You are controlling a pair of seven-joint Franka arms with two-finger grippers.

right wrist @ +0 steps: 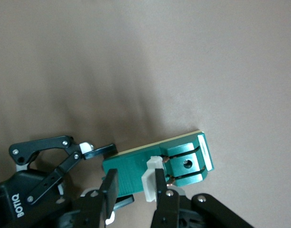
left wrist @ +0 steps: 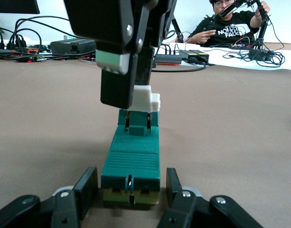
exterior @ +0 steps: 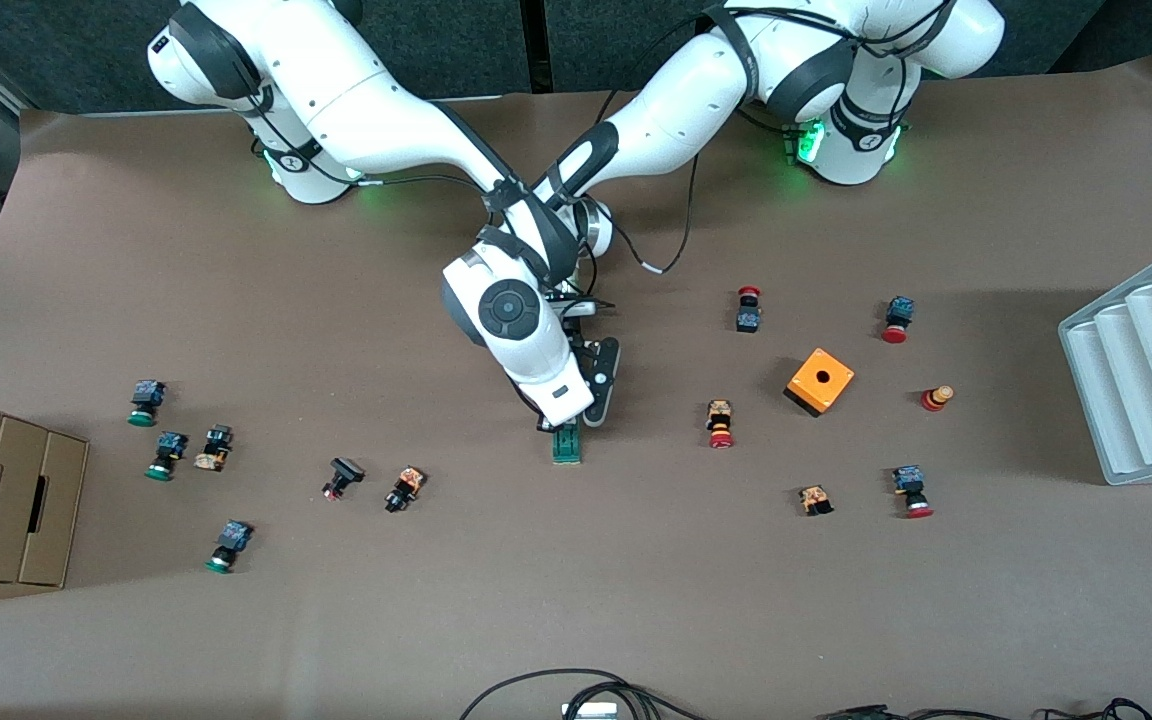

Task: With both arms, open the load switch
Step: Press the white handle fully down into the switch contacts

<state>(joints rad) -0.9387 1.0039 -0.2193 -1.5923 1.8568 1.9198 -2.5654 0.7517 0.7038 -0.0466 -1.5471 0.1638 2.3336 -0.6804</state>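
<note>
Load switch, the slim dark-green block, is lying flat on the brown surface about midway between its two ends, and both my arms are reaching in to meet over it. My left claw is sitting low at the end of the block farther from the front camera, its two fingers pressed in against the block's sides, so I am pinching the body; I judge this is to keep it from sliding or lifting. My right claw is standing over the block's middle, its fingers opening around the small white tab that is sticking up from the green body. I judge this split is the whole reason for using both arms: one is anchoring, the other is working the tab. The tab is looking slightly raised in the left wrist view, but the switch is not yet clearly open. Around us the surface is carrying scattered small push buttons with red and green caps, an orange cube with a round hole toward the left arm's end, a grey ridged tray at that edge, and a cardboard box at the right arm's end. Past the surface's edge, cables are trailing, and a person in a black shirt is sitting at a cluttered desk.
</note>
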